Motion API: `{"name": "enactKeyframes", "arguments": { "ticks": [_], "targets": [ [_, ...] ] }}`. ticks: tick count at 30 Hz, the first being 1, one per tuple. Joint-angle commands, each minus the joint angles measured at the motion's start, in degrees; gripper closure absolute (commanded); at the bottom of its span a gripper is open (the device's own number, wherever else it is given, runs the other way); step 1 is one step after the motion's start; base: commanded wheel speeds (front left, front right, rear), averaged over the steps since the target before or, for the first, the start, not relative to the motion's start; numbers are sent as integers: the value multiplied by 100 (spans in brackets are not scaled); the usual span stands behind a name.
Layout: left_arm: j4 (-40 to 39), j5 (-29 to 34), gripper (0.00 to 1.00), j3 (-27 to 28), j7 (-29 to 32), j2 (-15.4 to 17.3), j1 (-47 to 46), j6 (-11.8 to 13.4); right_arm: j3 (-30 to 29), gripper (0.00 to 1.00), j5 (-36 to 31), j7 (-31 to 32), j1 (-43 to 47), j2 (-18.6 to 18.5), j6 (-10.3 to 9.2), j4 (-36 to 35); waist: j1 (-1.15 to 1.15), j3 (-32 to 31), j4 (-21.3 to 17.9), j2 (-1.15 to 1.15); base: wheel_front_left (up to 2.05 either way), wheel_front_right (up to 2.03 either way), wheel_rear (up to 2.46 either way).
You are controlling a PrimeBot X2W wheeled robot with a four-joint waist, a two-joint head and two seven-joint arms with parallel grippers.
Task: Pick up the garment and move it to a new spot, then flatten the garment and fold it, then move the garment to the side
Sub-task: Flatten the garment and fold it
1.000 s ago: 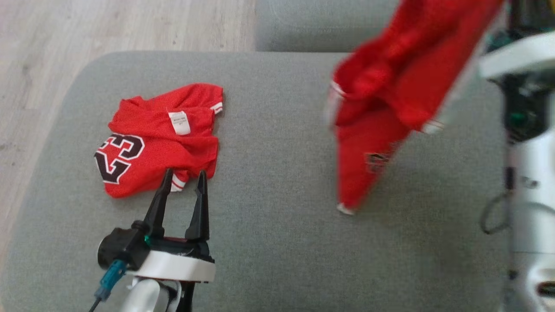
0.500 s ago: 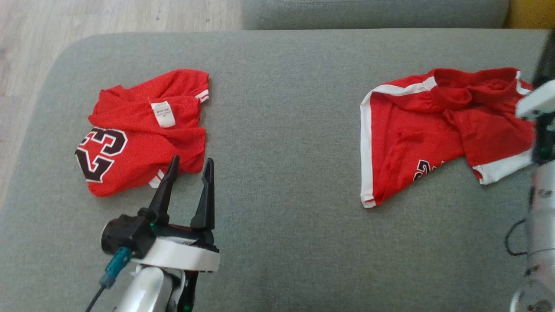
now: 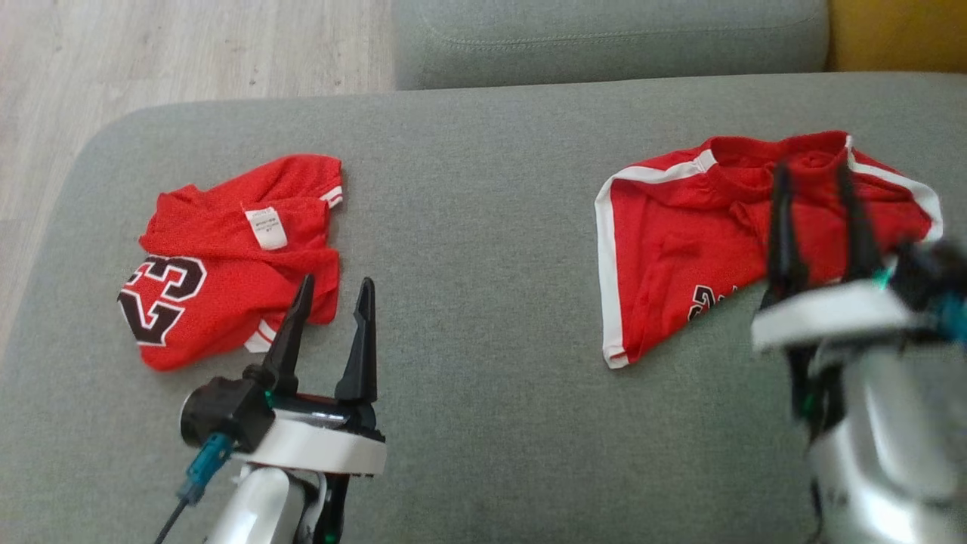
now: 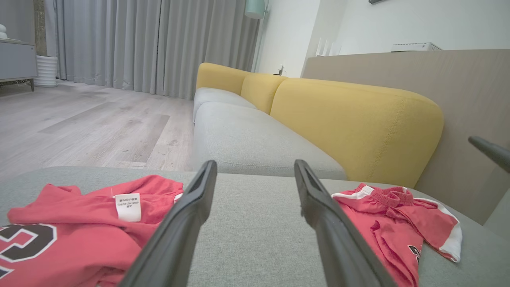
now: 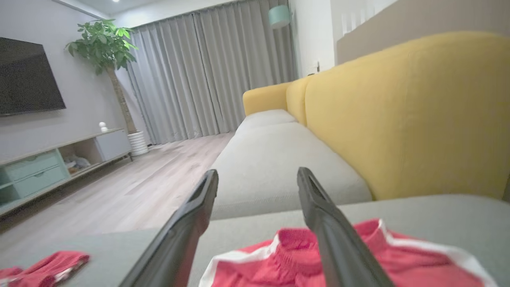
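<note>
The garment (image 3: 665, 227), red shorts with white side stripes, lies crumpled on the right of the grey cushion (image 3: 483, 189). My right gripper (image 3: 812, 177) hovers over its right part, open, with nothing between the fingers. In the right wrist view the garment (image 5: 287, 247) sits just below the spread right gripper (image 5: 258, 175). My left gripper (image 3: 336, 283) stands open at the lower left, its tips beside the edge of a red jersey (image 3: 227, 279) numbered 23. The left wrist view shows the left gripper (image 4: 255, 164) empty, with the jersey (image 4: 79, 223) on its left and the garment (image 4: 398, 215) on its right.
The cushion's rounded left edge drops to a wooden floor (image 3: 151, 53). A second grey seat (image 3: 604, 38) adjoins at the back, with a yellow backrest (image 4: 350, 119) along the right. A TV unit (image 5: 48, 167) and curtains (image 5: 207, 71) stand far off.
The right gripper has opened and let the garment go. The garment, hanging in the air before, now lies on the cushion, and the gripper has come down over it. The head camera has shifted.
</note>
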Motion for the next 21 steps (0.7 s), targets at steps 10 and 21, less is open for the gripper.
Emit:
{"name": "enactKeyframes", "arguments": {
  "ticks": [10, 21],
  "targets": [
    [-194, -10, 0, 216, -67, -5, -158, -36, 478, 0, 213, -46, 828, 73, -4, -753, 1, 159, 20, 0, 0, 0, 0],
    [-115, 19, 0, 134, -70, -117, -416, -144, -80, 0, -501, 958, -60, 74, -4, 205, 1, 724, 454, 0, 0, 0, 0]
  ]
}}
